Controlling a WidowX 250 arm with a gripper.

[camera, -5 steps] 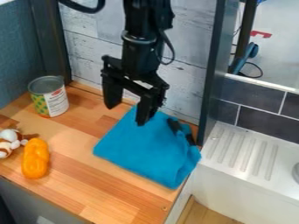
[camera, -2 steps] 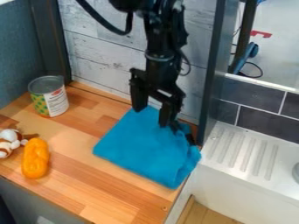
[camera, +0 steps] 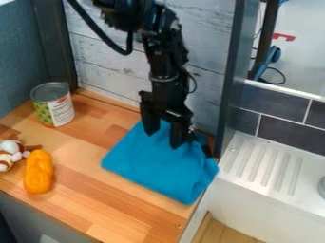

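Lower and slightly further left than a moment ago, the claw (camera: 164, 139) has its fingers spread, over the far part of the blue cloth (camera: 155, 166); whether it touches the fabric is hard to tell. That cloth lies at the right side of the wooden tabletop (camera: 120, 204), beside the white sink unit (camera: 279, 194). Over on the left stand a can (camera: 53, 105) and, nearer, an orange braided object (camera: 39, 172) beside a brown-and-white toy (camera: 9, 153).

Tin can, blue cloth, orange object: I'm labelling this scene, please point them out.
Tin can (camera: 52, 105), camera view: its side wall.
Blue cloth (camera: 157, 163), camera view: its middle.
Orange object (camera: 38, 172), camera view: its middle.
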